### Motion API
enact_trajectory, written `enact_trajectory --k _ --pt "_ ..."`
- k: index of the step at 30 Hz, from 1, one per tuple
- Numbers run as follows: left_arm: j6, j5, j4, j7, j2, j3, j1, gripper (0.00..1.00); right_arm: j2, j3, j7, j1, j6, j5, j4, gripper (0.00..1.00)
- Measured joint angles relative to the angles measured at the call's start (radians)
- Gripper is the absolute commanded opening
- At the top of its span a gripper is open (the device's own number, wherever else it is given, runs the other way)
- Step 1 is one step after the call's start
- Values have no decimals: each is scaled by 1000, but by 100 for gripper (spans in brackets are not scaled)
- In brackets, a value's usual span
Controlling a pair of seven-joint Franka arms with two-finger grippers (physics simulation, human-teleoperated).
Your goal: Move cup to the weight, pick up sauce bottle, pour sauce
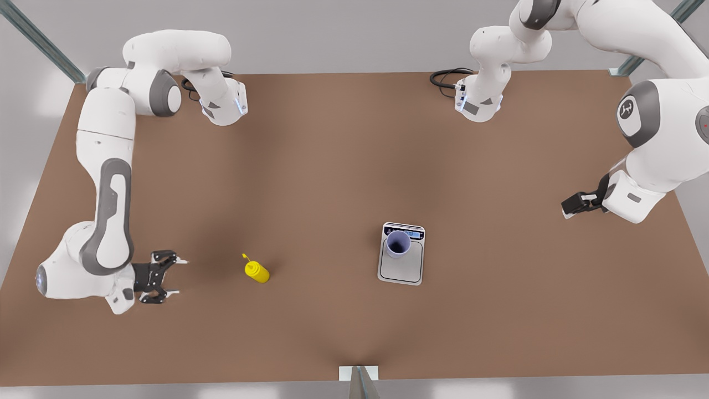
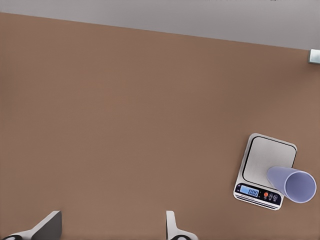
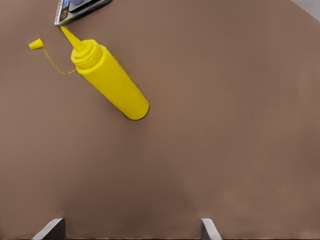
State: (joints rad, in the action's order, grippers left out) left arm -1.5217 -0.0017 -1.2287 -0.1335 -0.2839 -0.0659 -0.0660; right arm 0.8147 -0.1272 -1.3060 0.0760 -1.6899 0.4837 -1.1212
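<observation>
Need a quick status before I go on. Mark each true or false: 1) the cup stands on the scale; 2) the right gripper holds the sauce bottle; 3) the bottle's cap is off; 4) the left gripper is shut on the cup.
1) True: the cup stands on the weight, near its display end.
2) False: the right gripper is open, apart from the sauce bottle.
3) True: the cap hangs off the nozzle.
4) False: the left gripper is open, away from the cup.
</observation>
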Motion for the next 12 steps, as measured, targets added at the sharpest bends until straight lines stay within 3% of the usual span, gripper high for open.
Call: enact_trajectory --k 3,6,9,12 --pt "0 0 0 0 -2 0 0 100 -197 -3 513 -59 3 -287 -45 100" --pt "-1 0 0 0 -2 0 0 100 -500 -4 1030 -105 -1 -437 -265 100" --pt "-1 0 0 0 -2 0 0 100 -635 8 1075 -95 -1 -448 -363 100" --pt "-2 0 0 0 -2 0 0 100 -656 8 1076 -101 -2 -448 -385 100"
